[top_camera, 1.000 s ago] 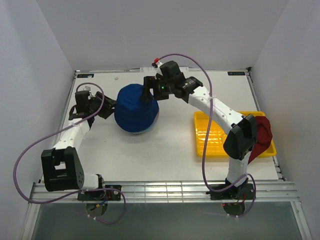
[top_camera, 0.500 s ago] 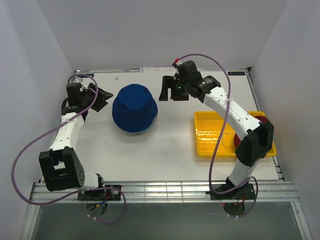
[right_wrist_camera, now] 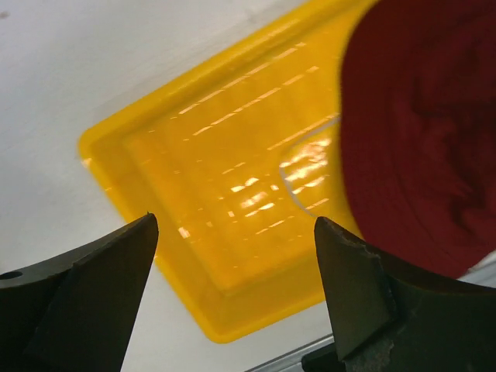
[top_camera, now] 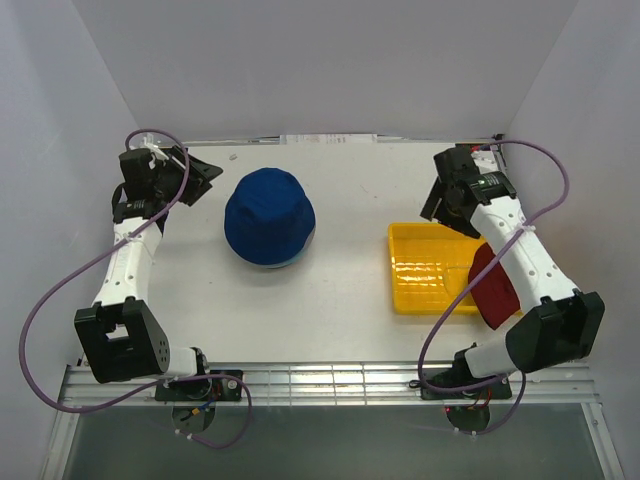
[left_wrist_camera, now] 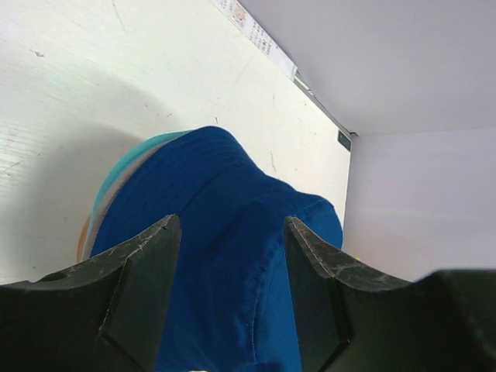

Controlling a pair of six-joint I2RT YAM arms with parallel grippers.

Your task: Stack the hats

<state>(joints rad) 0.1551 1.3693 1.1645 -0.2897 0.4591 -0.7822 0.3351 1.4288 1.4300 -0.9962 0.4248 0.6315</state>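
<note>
The white table (top_camera: 340,290) carried everything. On its right side sat the yellow tray (top_camera: 425,265), and left of centre stood the royal blue hat (top_camera: 268,218), crown up, topmost on a pile. A teal brim (left_wrist_camera: 128,159) peeked out beneath it in the left wrist view. The dark red hat (top_camera: 492,283) lay over the tray's right end, partly hidden by the right arm. The left gripper (top_camera: 195,178) hung near the far left corner, apart from the pile and facing it, jaws spread with nothing between them. The right gripper (top_camera: 437,205) hovered over the tray's far edge, jaws wide and empty.
</note>
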